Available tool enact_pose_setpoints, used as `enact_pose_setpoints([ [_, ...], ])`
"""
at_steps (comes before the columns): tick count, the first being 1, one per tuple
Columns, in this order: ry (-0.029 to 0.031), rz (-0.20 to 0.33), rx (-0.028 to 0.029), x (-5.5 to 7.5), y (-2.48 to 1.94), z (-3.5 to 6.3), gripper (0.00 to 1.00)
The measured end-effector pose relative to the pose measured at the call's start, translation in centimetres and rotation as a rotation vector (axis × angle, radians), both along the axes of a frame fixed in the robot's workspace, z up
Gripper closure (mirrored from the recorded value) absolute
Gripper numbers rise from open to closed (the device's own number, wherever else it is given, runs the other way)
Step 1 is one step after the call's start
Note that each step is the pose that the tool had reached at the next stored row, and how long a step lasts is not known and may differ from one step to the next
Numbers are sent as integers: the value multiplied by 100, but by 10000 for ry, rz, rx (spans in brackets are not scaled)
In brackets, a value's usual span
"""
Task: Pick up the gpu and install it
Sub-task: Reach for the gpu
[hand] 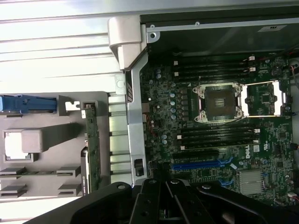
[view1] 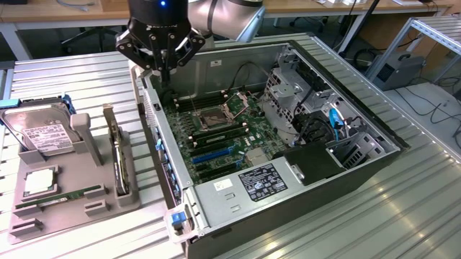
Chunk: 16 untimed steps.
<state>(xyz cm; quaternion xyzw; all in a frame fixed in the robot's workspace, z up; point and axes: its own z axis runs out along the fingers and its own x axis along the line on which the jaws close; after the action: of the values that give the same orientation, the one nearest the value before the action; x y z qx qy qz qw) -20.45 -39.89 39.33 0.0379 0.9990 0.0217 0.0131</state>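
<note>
**Closed gripper hangs over the open computer case, gpu waiting in its holder to one side**

A black gripper (view1: pixel 164 78) hangs over the rear corner of an open computer case (view1: pixel 360 162). Its fingers are pressed together and carry nothing. Directly beneath the fingertips is the green motherboard (view1: pixel 216 135), close to the case's side wall.

The gpu (view1: pixel 122 162) is not under the fingers. It is lower than them, beyond that case wall, toward the exterior view's left. It stands on its long edge in a slot of a grey holder (view1: pixel 72 216), with its narrow silver bracket rising at the end nearer the fingers. Farther from the fingers, the same holder carries a hard drive (view1: pixel 43 132) and a slim RAM stick (view1: pixel 61 195).

The card looks light and stiff, but probably fragile, with exposed parts and a thin board. Its upturned top edge seems the safest place to pinch. The thin bracket would likely be slippery.
</note>
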Motion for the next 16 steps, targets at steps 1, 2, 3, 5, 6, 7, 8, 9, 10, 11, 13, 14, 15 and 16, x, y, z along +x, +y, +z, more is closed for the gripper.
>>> enact_pose_setpoints([
  [1,0,0,0,-2,0,0,89],
  [2,-1,0,1,-5,0,0,89],
  [3,-1,0,1,-7,0,-1,89],
  [5,-1,0,1,-11,0,0,89],
  [6,0,0,0,-13,0,0,89],
  [7,0,0,0,-15,0,0,89],
  [8,0,1,0,-19,0,0,89],
  [9,0,0,0,-23,0,0,89],
  [10,0,1,0,-25,0,0,89],
  [11,0,0,0,-27,0,0,89],
  [13,-1,0,1,-31,0,0,89],
  [14,0,0,0,-33,0,0,89],
  [15,0,0,1,-35,0,0,89],
  [16,0,0,0,-38,0,0,89],
])
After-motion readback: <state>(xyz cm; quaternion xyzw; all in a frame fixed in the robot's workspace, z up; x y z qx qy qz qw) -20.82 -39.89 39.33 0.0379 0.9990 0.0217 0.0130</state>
